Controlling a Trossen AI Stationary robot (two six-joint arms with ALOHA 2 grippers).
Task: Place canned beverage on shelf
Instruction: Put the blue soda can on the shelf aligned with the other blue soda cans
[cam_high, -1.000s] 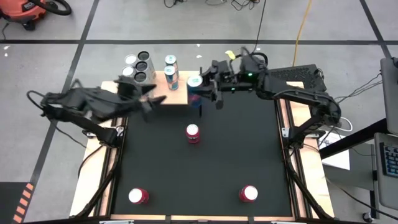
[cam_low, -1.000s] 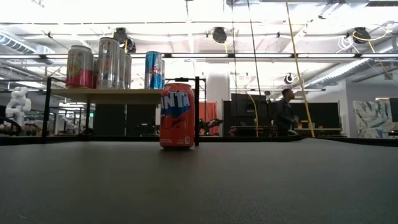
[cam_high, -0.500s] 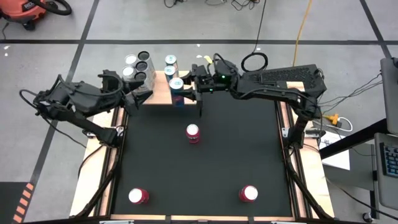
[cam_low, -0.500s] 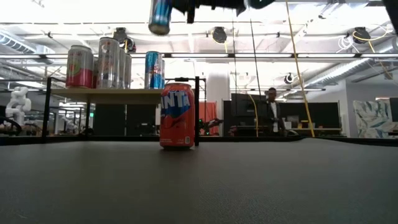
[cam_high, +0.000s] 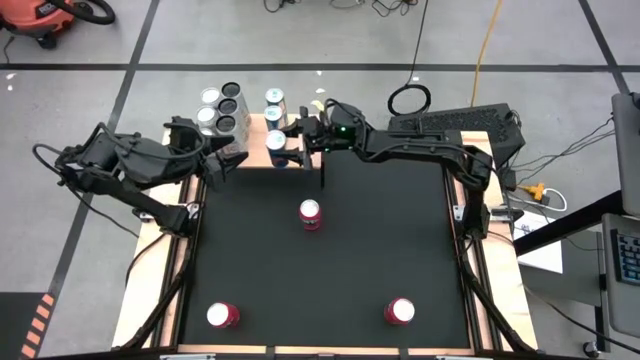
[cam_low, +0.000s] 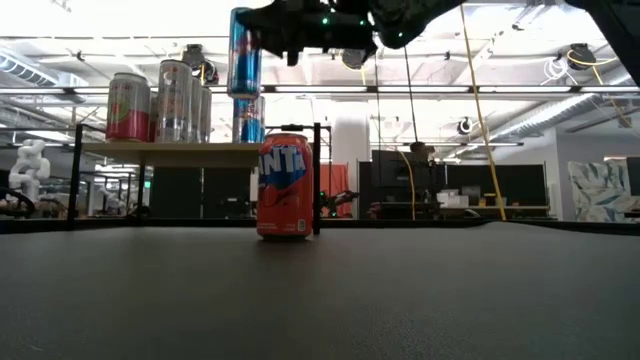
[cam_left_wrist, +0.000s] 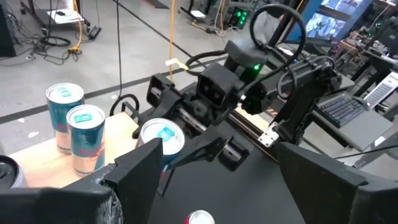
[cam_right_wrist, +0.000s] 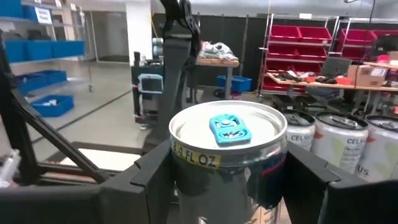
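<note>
My right gripper (cam_high: 290, 141) is shut on a blue can with a teal tab (cam_right_wrist: 227, 134) above the pale wood shelf (cam_high: 256, 146) at the table's far left. The low view shows the can (cam_low: 243, 52) upright and higher than the shelf top (cam_low: 180, 153). Two more blue cans (cam_left_wrist: 74, 118) stand on the shelf beside it. My left gripper (cam_high: 230, 158) is open and empty at the shelf's near left side, a short way left of the held can. My right gripper pinches the can's side wall below the top rim (cam_right_wrist: 180, 163) between its two fingers (cam_right_wrist: 146, 186), one on each side. The fingers come level from the table's right side. The can is upright and lifted clear above the shelf.
Several silver and dark cans (cam_high: 222, 108) crowd the shelf's left end. An orange-red can (cam_high: 310, 213) stands mid-table, in front of the shelf's black post (cam_low: 317, 180). Two more red cans (cam_high: 222, 315) (cam_high: 400, 311) stand near the front edge.
My right gripper has carried the blue can toward the table's left, from beside the shelf's right end to over the shelf, and lower; the can has gone from tilted to upright. My left gripper has drawn back a little toward the table's left.
</note>
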